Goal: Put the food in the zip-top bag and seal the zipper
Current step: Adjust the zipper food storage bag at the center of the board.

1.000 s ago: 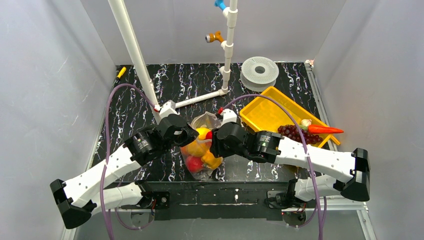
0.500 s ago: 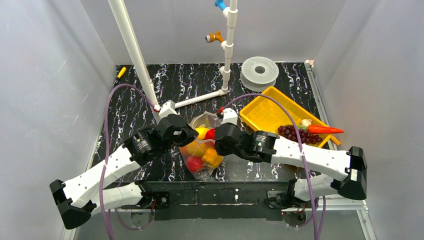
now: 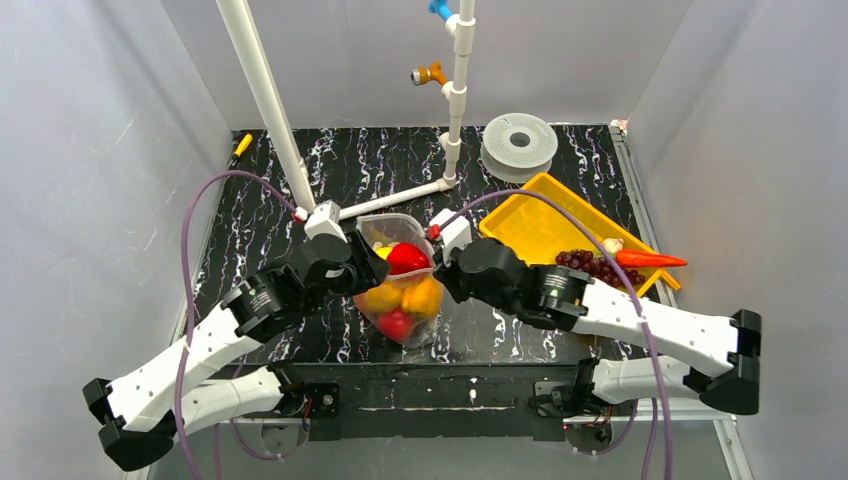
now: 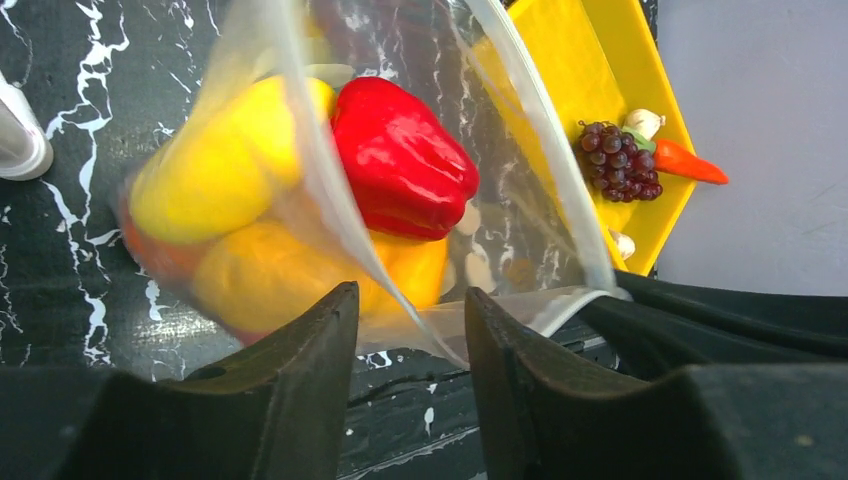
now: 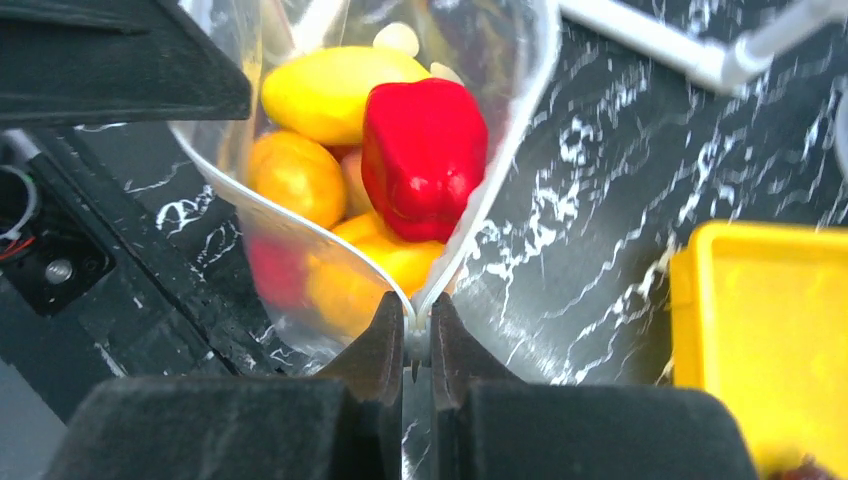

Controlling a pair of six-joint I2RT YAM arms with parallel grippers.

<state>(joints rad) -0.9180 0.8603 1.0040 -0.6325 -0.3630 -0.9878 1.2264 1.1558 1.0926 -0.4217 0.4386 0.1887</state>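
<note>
Yellow tray [image 3: 530,225], red pepper [image 4: 403,160], black white-veined table [image 3: 380,160]

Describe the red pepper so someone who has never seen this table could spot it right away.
On the black marbled table, find the clear bag at front centre, stuffed with toy produce. The red pepper lies topmost, nearest the bag's mouth. It is glossy, lobed and bright red above yellow and orange fruit, unlike the rounder red piece at the bag's bottom.

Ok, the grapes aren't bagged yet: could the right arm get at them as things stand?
Probably not at once: the right gripper is shut on the mouth edge of the zip-top bag. The grapes lie uncovered in the yellow tray beside that arm, so after letting go it likely could.
</note>
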